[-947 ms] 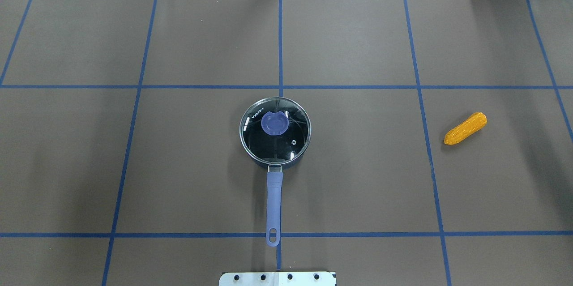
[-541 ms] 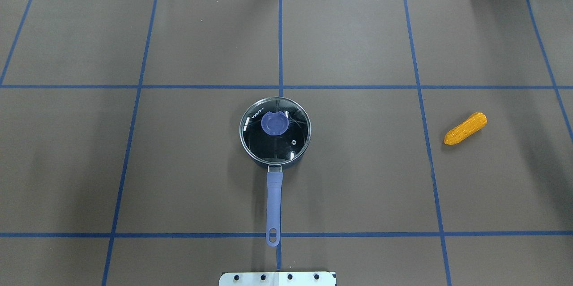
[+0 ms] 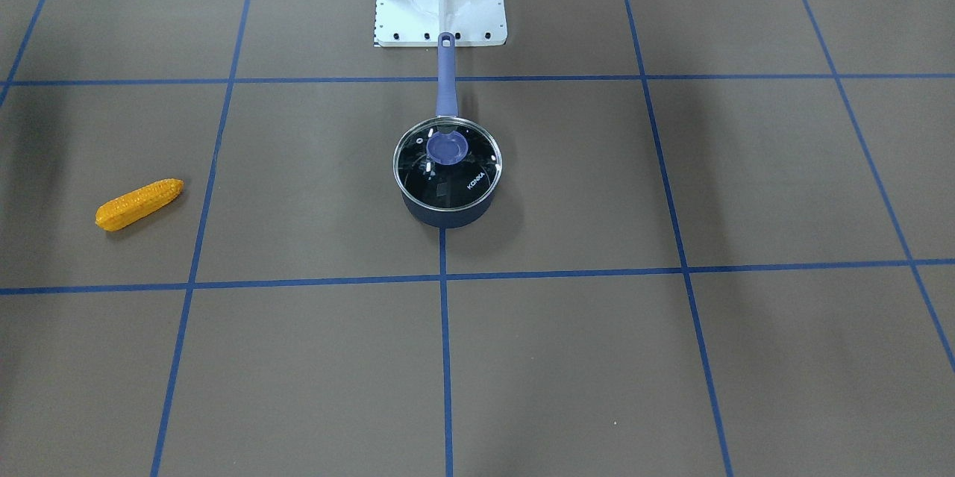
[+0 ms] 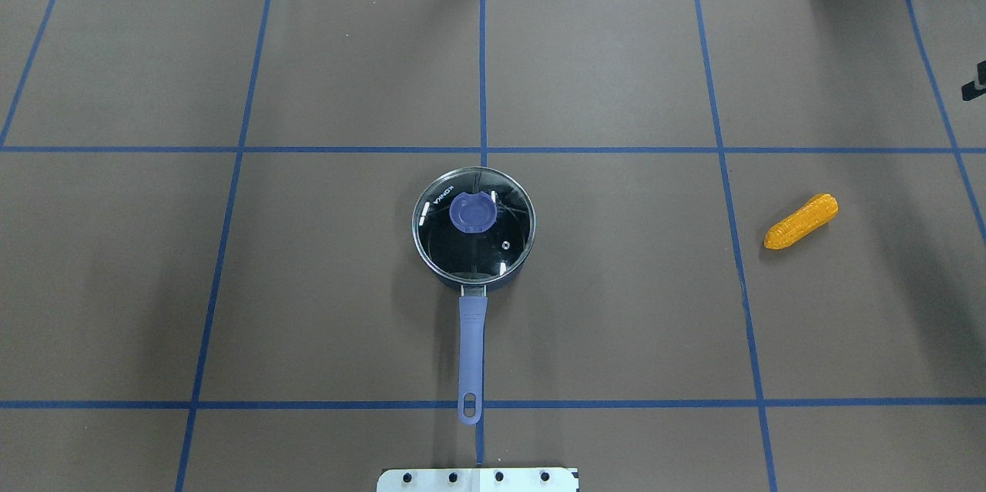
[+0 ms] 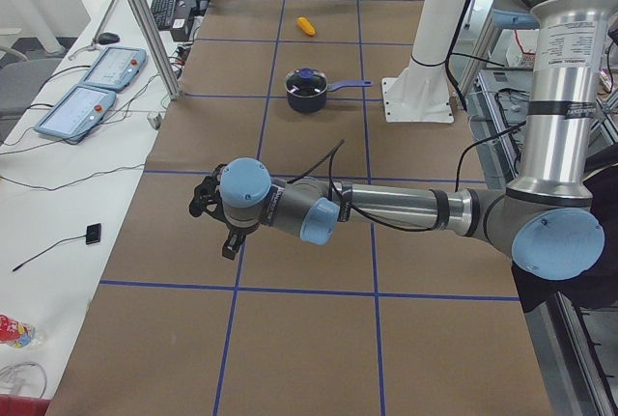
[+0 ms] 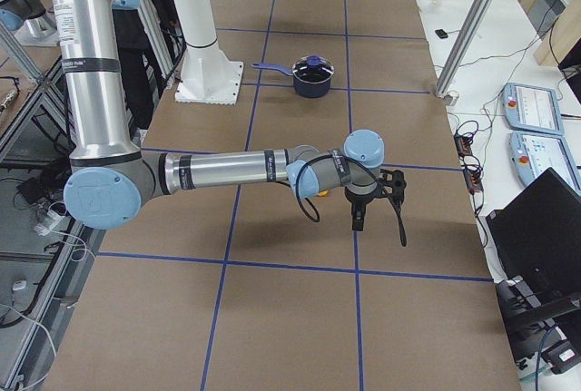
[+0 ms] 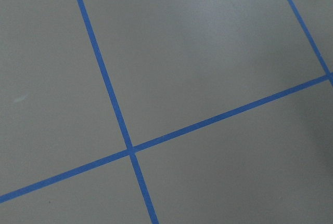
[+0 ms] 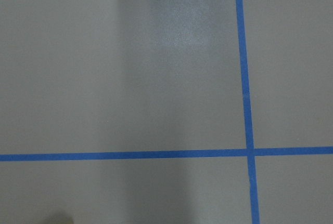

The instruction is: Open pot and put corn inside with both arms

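The dark navy pot [image 4: 474, 284] stands at the table's middle, its lavender handle [image 4: 471, 349] pointing at the robot base. A glass lid [image 4: 504, 246] with a purple knob [image 4: 471, 212] sits on it. The pot also shows in the front-facing view [image 3: 445, 216]. The orange corn [image 4: 801, 221] lies flat on the right, apart from the pot, and shows in the front-facing view [image 3: 139, 203]. My left gripper [image 5: 214, 215] hovers over bare table far left of the pot. My right gripper [image 6: 377, 214] hovers near the corn; only a black sliver [image 4: 974, 84] shows overhead. Both are open.
The white robot base plate [image 4: 477, 479] lies just behind the handle's end. Blue tape lines grid the brown table cover [image 4: 231, 284]. Control tablets [image 5: 82, 107] and an aluminium post [image 5: 145, 30] stand past the table's far edge.
A black sliver of the right gripper has come into the overhead view at its right edge. The pot, lid and corn have not moved.
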